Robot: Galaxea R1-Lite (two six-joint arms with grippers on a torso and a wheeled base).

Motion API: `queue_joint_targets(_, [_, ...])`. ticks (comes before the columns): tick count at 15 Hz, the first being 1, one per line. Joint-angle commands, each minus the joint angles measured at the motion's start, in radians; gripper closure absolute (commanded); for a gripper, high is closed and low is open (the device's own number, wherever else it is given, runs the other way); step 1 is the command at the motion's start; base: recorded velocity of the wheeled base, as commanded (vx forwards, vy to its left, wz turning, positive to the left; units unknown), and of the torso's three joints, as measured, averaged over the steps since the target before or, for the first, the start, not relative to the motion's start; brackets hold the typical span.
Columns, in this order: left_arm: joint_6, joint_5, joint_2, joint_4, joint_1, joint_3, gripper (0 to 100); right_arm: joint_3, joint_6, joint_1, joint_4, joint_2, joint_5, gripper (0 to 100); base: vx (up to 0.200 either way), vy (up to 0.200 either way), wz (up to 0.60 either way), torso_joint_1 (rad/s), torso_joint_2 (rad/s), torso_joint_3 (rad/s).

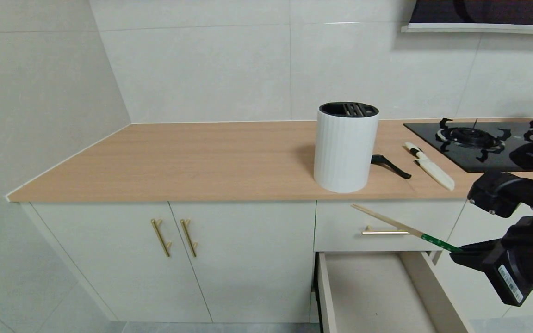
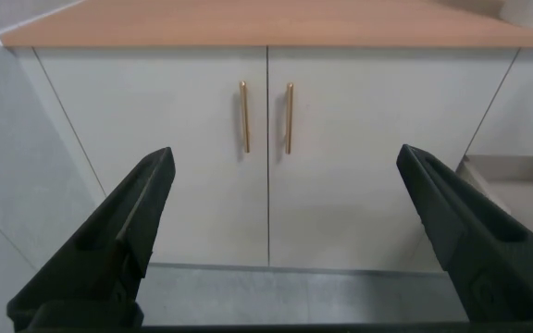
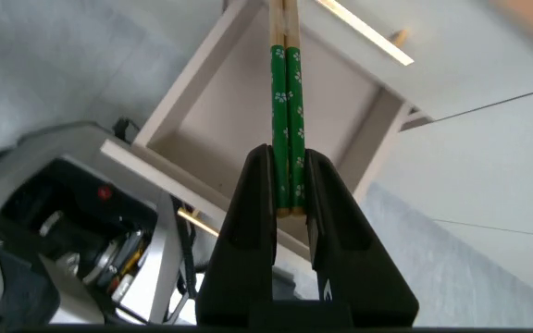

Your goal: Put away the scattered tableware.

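My right gripper (image 1: 457,250) is shut on a pair of chopsticks (image 1: 400,226) with green ends, held over the open drawer (image 1: 421,286) below the counter, tips pointing up-left toward the drawer front. The right wrist view has the chopsticks (image 3: 285,120) clamped between the fingers (image 3: 257,199) above the drawer's empty inside (image 3: 276,111). A white ribbed holder (image 1: 345,147) with a black slotted top stands on the counter. Beside it lie a black-handled utensil (image 1: 391,166) and a white knife (image 1: 429,165). My left gripper (image 2: 285,240) is open, low, facing the cabinet doors (image 2: 266,157).
A black gas hob (image 1: 484,143) is set in the counter at the right. The wooden counter (image 1: 192,159) runs to the left wall. A closed drawer with a gold handle (image 1: 384,232) sits above the open one. Gold handles (image 1: 174,237) mark the double doors.
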Motion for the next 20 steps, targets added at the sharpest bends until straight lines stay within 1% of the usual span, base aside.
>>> queue_joint_targets(1, [0.0, 0.001, 0.002, 0.0, 0.0, 0.0, 0, 0.008, -0.002, 0.01, 0.0, 0.009, 0.003, 100, 0.0, 0.0, 0.0, -0.212, 0.47, 0.266])
queue_joint_targets(12, [0.0, 0.001, 0.002, 0.0, 0.0, 0.0, 0, 0.011, 0.003, 0.002, -0.005, 0.066, 0.001, 100, 0.0, 0.0, 0.0, -0.188, 0.48, 0.283])
queue_joint_targets(17, [0.0, 0.001, 0.002, 0.0, 0.0, 0.0, 0, 0.011, 0.006, -0.01, -0.006, 0.115, -0.002, 100, 0.0, 0.0, 0.0, -0.13, 0.44, 0.304])
queue_joint_targets(20, [0.0, 0.001, 0.002, 0.0, 0.0, 0.0, 0, 0.011, 0.006, -0.019, -0.006, 0.136, -0.002, 100, 0.0, 0.0, 0.0, -0.032, 0.14, 0.092])
